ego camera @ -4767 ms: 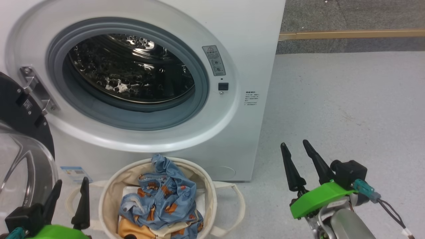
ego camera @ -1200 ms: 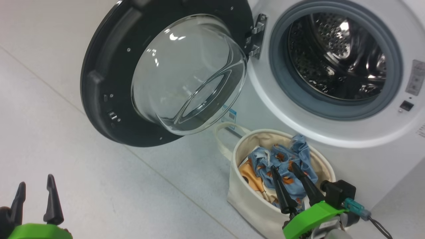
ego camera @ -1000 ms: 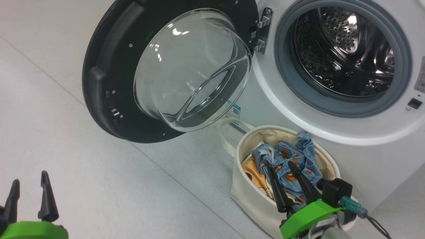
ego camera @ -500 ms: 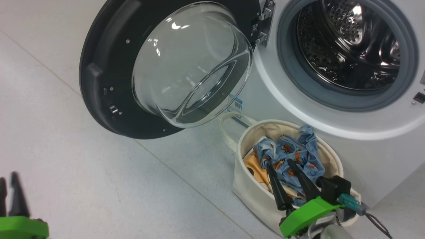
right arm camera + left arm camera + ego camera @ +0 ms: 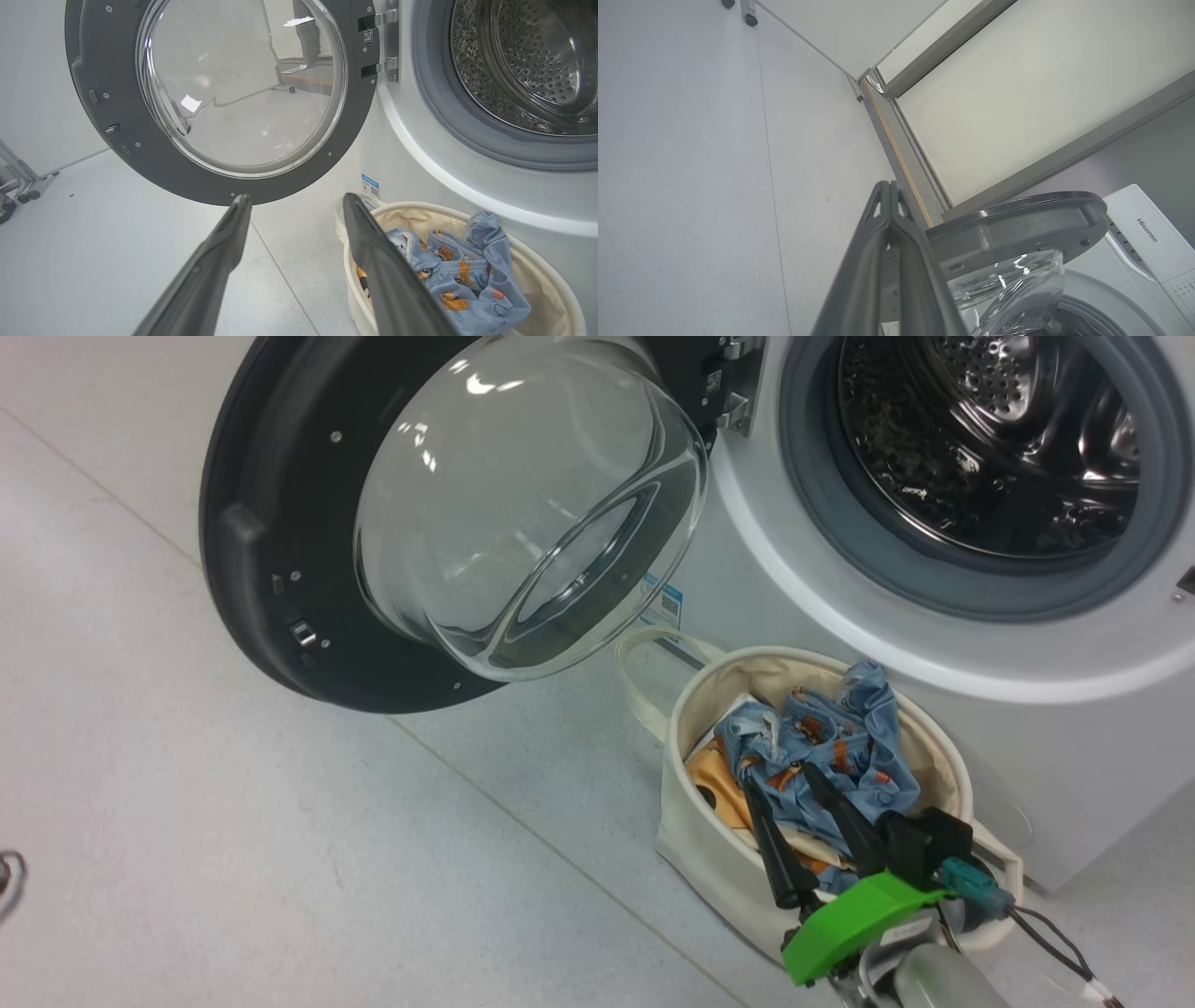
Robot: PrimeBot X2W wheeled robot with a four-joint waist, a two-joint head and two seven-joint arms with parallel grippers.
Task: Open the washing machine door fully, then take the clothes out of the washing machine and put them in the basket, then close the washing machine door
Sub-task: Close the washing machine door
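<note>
Now the door (image 5: 252, 616) lies ahead-right of my left fingers (image 5: 888, 196), pressed together, empty; my right fingers (image 5: 371, 247), spread and empty, hover over the basket (image 5: 691, 821).

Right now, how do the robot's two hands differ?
The left hand is clamped shut; the right hand is spread open. The left aims beside the black-rimmed round door; the right hangs by the cream canvas basket. Both have two long dark fingers and hold nothing.

Green-based right gripper (image 5: 779, 777), tapered black fingers (image 5: 773, 859)
</note>
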